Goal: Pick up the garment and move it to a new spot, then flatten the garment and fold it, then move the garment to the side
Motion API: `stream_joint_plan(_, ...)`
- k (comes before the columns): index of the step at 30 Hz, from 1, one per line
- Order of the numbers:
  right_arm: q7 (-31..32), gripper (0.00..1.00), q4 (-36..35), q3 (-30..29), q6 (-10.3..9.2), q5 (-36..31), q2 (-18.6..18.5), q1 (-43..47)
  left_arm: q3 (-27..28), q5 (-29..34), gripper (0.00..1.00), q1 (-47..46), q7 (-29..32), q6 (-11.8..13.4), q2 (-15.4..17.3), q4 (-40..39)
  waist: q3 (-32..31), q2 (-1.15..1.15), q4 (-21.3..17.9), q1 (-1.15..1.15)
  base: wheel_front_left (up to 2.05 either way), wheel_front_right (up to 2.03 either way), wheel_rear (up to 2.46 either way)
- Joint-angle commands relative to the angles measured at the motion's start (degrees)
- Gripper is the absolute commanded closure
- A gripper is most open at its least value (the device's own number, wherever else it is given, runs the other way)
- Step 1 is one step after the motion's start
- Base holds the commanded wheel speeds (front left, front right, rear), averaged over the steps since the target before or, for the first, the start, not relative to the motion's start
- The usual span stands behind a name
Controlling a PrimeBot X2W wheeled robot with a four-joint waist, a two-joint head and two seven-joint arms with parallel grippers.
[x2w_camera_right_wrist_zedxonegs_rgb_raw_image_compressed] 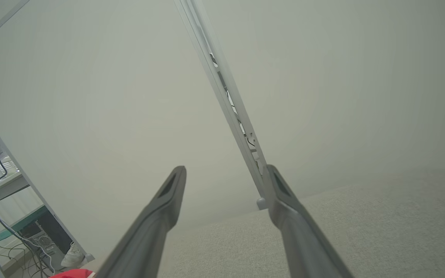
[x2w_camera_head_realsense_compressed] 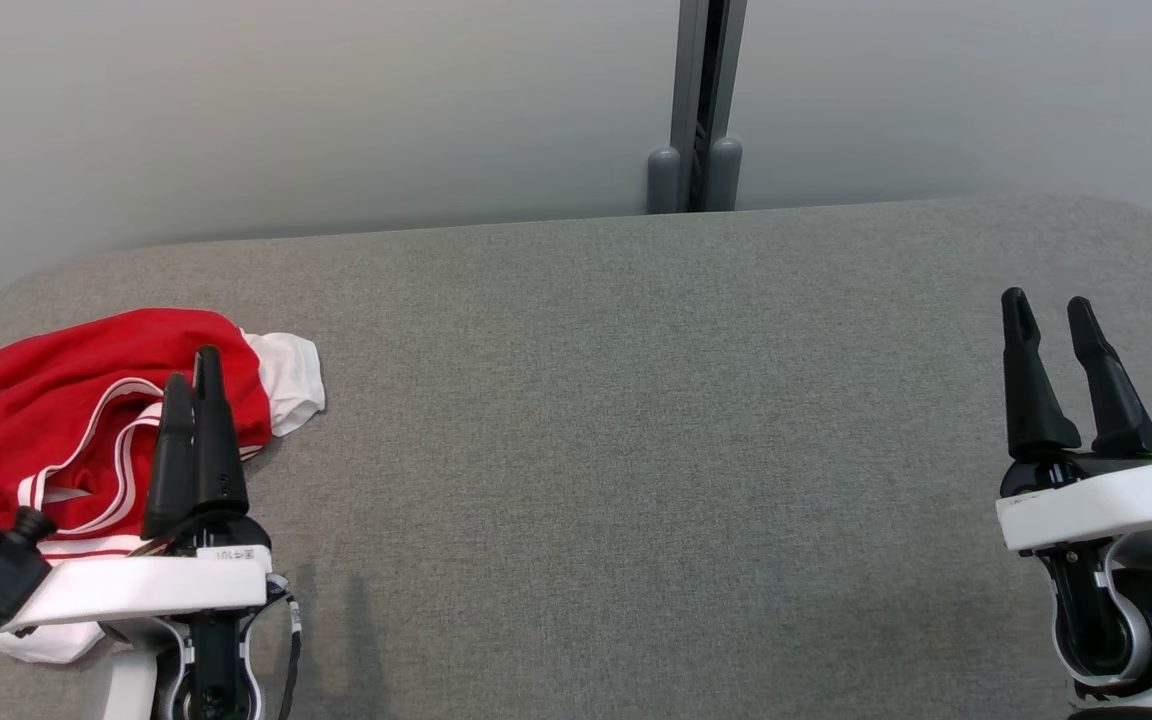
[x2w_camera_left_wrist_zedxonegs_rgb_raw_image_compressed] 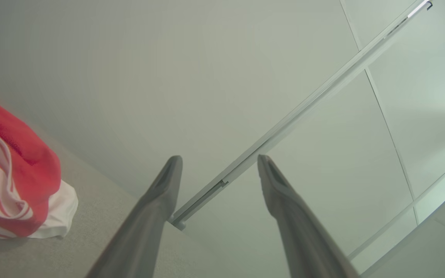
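Observation:
The garment [x2w_camera_head_realsense_compressed: 56, 400] is red with white stripes and white trim, and lies crumpled at the left end of the grey table [x2w_camera_head_realsense_compressed: 616, 420]. In the head view my left gripper [x2w_camera_head_realsense_compressed: 192, 375] stands in front of the garment's right side, overlapping it. The left wrist view shows this gripper [x2w_camera_left_wrist_zedxonegs_rgb_raw_image_compressed: 219, 160] open and empty, pointing at the wall, with the garment [x2w_camera_left_wrist_zedxonegs_rgb_raw_image_compressed: 14, 170] off to its left. My right gripper [x2w_camera_head_realsense_compressed: 1049, 310] is open and empty at the table's right end, far from the garment. In the right wrist view its fingers [x2w_camera_right_wrist_zedxonegs_rgb_raw_image_compressed: 225, 172] are spread, and a bit of red garment [x2w_camera_right_wrist_zedxonegs_rgb_raw_image_compressed: 72, 273] peeks in at the bottom edge.
A pale partition wall with a grey upright post [x2w_camera_head_realsense_compressed: 698, 105] runs behind the table. The table's rounded far corners are in view. Beyond the table's left end there is a desk with cables, a computer case and a shoe [x2w_camera_right_wrist_zedxonegs_rgb_raw_image_compressed: 72, 255] on the floor.

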Motion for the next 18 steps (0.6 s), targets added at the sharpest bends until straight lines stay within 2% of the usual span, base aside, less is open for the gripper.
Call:
stream_joint_plan(1, -1.01, 0.0, -1.08, 0.93, 0.08, -2.63, -0.68, -1.5, -0.6, 4.44, 0.0, -0.32, -0.34, 0.33, 0.24, -2.08, 0.08, 0.0, 0.02, 0.0, 0.0, 0.0, 0.0)
stream_joint_plan(6, -2.19, 0.0, -1.07, 2.61, 0.08, -6.47, -0.73, -1.56, -3.63, 13.25, 0.0, 0.66, -0.81, 2.37, 0.29, -3.56, 0.35, 0.0, 0.19, 0.0, 0.0, 0.0, 0.0)
stream_joint_plan(18, -4.62, 0.0, 2.52, 5.24, 0.09, -12.46, -0.87, 0.02, -8.74, 27.28, 0.0, 1.94, -1.67, 5.85, 0.3, -4.93, 0.73, 0.0, 0.66, 0.0, 0.0, 0.0, 0.0)
